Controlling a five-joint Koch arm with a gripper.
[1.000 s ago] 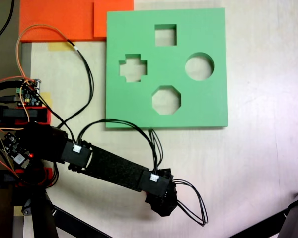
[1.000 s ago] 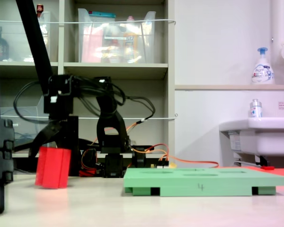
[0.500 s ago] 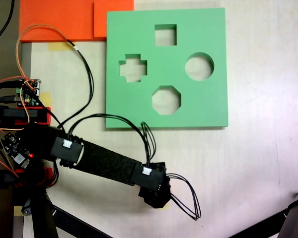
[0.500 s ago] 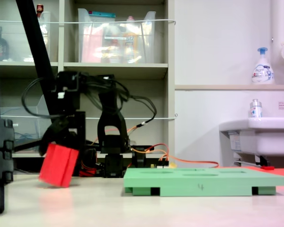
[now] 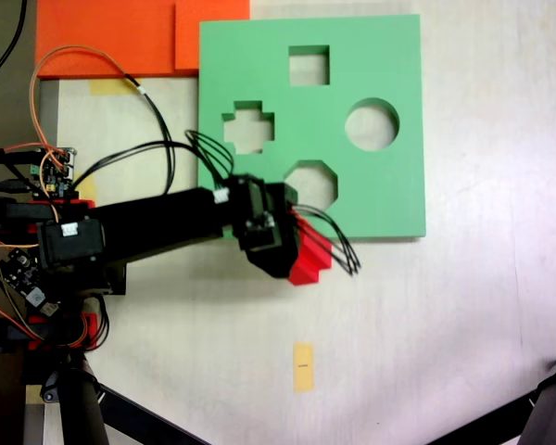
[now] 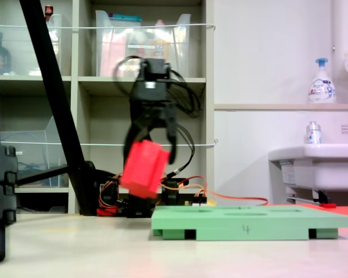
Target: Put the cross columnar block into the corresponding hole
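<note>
In the second exterior view, a dark tripod leg (image 6: 52, 87) slants up the left of the frame over the pale tabletop (image 6: 75, 249). In front of it, just left of centre, the end effector (image 6: 153, 152) hangs in the air with its fingers closed around the cross columnar block (image 6: 142, 169), which is tilted and held clear above the tabletop, its lower end near the left edge of the green foam board (image 6: 249, 223). The board lies flat in the lower right of the frame. Farther back stand shelves (image 6: 139, 84) with clear bins, and a sink (image 6: 316, 168) with a soap bottle (image 6: 322, 81) on the right.

In the first exterior view, looking down, the black arm (image 5: 157, 222) reaches from the left edge toward the centre. The end effector (image 5: 292, 243) grips the red block (image 5: 308, 255) at the board's lower edge, just below and left of the octagonal cutout (image 5: 313, 185). The corresponding hole (image 5: 248, 128) lies open in the board's left part, above and left of the block and apart from it. A small yellow tape strip (image 5: 303, 366) sits on the tabletop in the lower centre. Orange sheets (image 5: 120, 37) fill the upper left corner.
</note>
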